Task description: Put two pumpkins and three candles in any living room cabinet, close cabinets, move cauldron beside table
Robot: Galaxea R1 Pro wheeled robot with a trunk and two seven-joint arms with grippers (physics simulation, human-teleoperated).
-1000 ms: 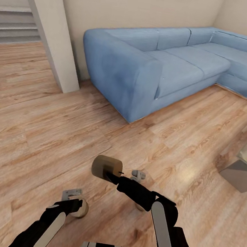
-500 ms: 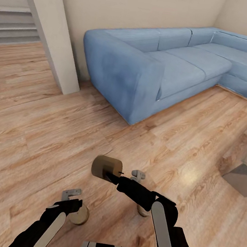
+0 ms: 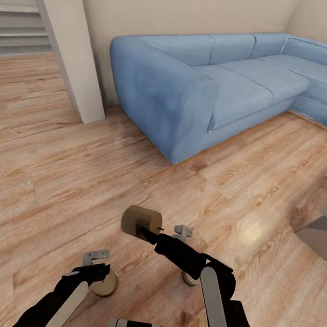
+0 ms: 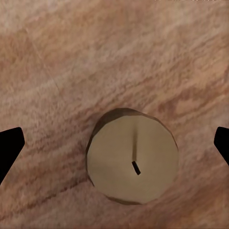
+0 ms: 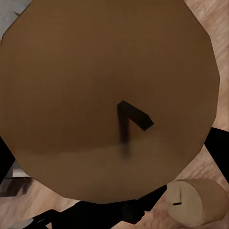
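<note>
Wood-plank floor [image 3: 53, 168], blue sofa [image 3: 212, 82] along the beige wall. Right tool [image 3: 145, 230] grips a candle [image 3: 141, 221]; left tool [image 3: 96, 268] spread wide above a second candle [image 4: 132, 162].

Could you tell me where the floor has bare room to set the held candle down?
Bare wood floor spreads between the grey pillar, the blue sofa and the arms. It is crowded by the grippers, where tan candles stand near the left gripper and under the right arm.

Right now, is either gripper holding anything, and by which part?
The right gripper holds a candle, gripped across its round sides. The left gripper is open, holding nothing, above another candle on the floor.
</note>
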